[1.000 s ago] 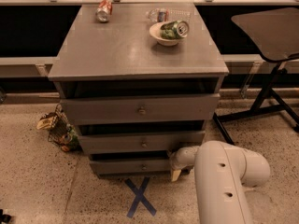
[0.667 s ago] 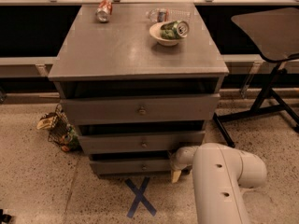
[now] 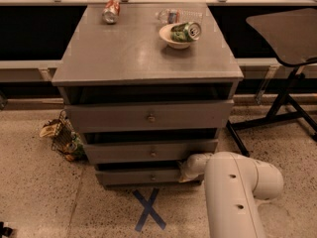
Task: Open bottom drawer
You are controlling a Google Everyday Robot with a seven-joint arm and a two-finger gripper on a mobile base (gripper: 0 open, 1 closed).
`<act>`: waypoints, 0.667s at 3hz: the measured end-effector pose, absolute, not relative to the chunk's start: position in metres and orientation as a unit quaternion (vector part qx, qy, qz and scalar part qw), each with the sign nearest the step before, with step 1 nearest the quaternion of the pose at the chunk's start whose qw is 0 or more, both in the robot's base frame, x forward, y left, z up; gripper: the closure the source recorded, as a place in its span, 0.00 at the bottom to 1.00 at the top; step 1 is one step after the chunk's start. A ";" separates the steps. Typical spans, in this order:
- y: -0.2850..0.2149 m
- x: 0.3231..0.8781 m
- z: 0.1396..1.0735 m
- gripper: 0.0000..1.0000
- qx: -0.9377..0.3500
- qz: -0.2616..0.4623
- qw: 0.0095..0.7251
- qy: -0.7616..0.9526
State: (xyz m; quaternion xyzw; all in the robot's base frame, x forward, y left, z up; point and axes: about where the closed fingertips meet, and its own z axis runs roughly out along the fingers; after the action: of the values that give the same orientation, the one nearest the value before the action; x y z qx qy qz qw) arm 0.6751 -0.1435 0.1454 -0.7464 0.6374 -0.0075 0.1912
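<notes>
The grey cabinet [image 3: 143, 58] has three drawer fronts, each standing slightly out with a dark gap above it. The bottom drawer [image 3: 131, 176] is the lowest and narrowest, with a small round knob [image 3: 152, 177] at its centre. My gripper [image 3: 187, 171] sits at the right end of the bottom drawer's front, just under the middle drawer [image 3: 148, 151]. Behind it, the thick white arm [image 3: 237, 192] fills the lower right and hides the cabinet's bottom right corner.
On the cabinet top are a white bowl [image 3: 171, 39] holding a green can, a red can [image 3: 111, 11] and a bottle [image 3: 171, 16]. A wire basket of litter [image 3: 62, 138] lies on the floor at left. A blue tape X [image 3: 148, 209] marks the floor in front. A dark table [image 3: 287, 38] stands at right.
The white arm has shifted very slightly. The gripper stays at the bottom drawer's right end, and the drawer front has not visibly moved.
</notes>
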 end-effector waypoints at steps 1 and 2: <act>-0.143 0.681 0.148 0.72 -0.746 -0.007 0.191 0.637; -0.144 0.682 0.157 0.95 -0.746 -0.008 0.191 0.637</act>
State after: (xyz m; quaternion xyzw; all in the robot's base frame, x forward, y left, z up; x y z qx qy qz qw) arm 0.6818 -0.1436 0.1567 -0.7464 0.6375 -0.0075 0.1911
